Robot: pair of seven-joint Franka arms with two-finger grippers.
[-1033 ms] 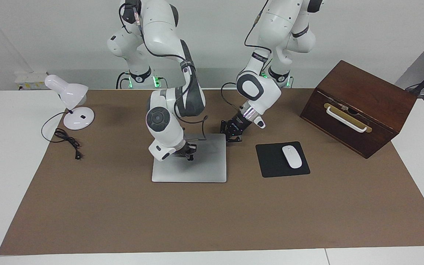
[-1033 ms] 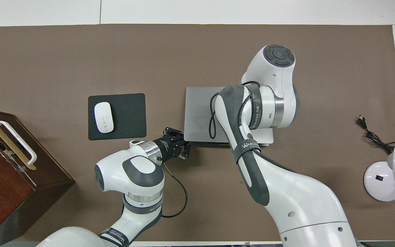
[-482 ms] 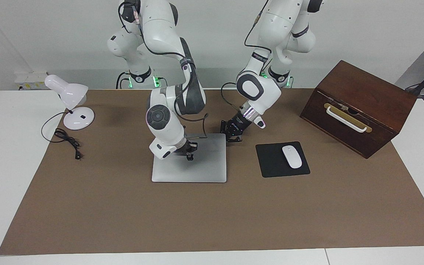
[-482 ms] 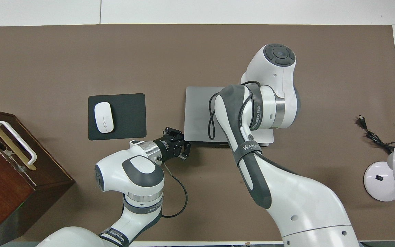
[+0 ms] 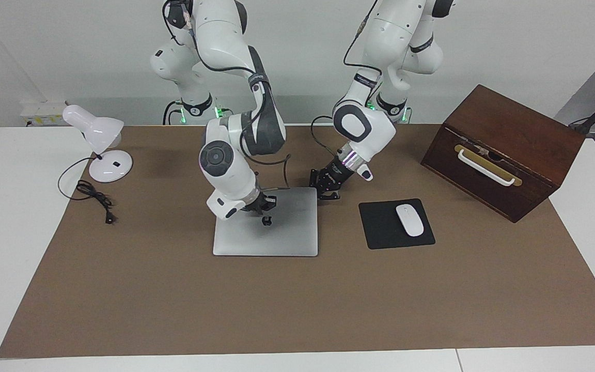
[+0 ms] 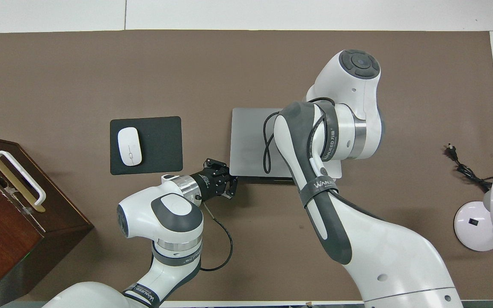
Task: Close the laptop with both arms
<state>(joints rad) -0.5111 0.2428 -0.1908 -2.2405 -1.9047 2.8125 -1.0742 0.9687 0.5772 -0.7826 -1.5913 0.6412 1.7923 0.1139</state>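
The silver-grey laptop (image 5: 287, 235) (image 6: 248, 141) lies flat on the brown mat with its lid down, and the dark logo shows on the lid. My right gripper (image 5: 264, 204) hangs shut a little above the lid, over the part nearer the robots. In the overhead view the right arm's own wrist covers it. My left gripper (image 5: 328, 194) (image 6: 229, 188) sits low and shut at the laptop's corner nearest the robots, toward the left arm's end. It holds nothing.
A black mouse pad (image 5: 380, 227) with a white mouse (image 5: 409, 220) lies beside the laptop toward the left arm's end. A dark wooden box (image 5: 504, 150) with a white handle stands past it. A white desk lamp (image 5: 102, 150) and its cable stand at the right arm's end.
The right arm has lifted a little, raising its gripper off the lid and uncovering the logo. The left arm and the laptop have not moved.
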